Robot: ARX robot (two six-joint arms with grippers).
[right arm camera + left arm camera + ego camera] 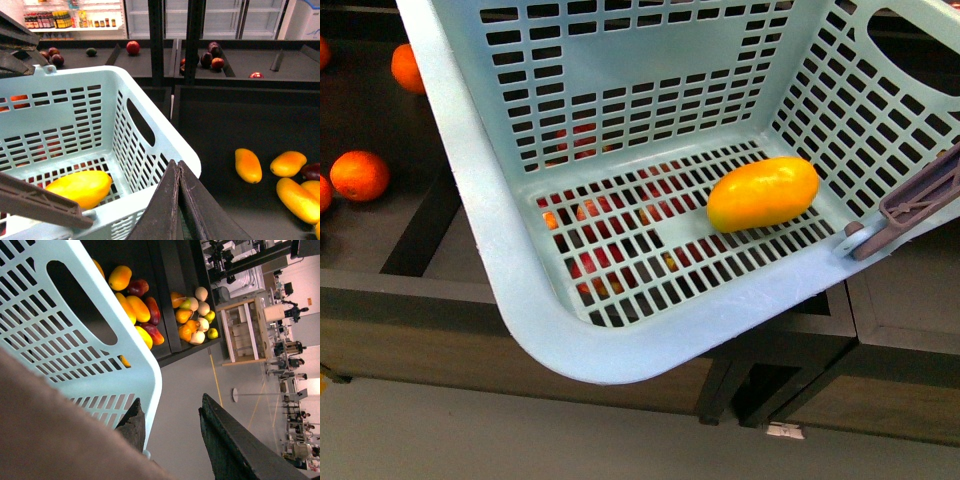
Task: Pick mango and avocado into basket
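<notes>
**A:** Nearest things first. How do your grippers stand?

**B:** My right gripper (177, 169) has its fingers pressed flat together, and I see nothing between them. My left gripper (170, 407) is spread wide. One of its fingers (133, 422) sits right at the corner of the basket (142, 360) (touching or just beside, I can't tell).

**A:** And the mango?

**B:** The mango (763, 193) is inside the basket, lying on its side on the slotted floor. In the front view it's at about 2 o'clock from the floor's middle, close to the right wall. My right wrist camera shows it there too. The brown handle (920, 200) hangs outside the wall at 3 o'clock.

**A:** What's beyond the basket?

**B:** At 9 o'clock in the front view, some oranges (360, 175) lie on a dark shelf (410, 230), well apart from the basket. My right wrist camera shows a dark bin (225, 125) just beside the basket, with loose yellow-orange fruits (248, 165) in it.

**A:** The avocado?

**B:** Farthest off, on the back shelf near some dark red fruits (52, 55), there's a small dark green one. I take it for the avocado (91, 51), though it's too small to be sure. It is well apart from the basket.
</notes>
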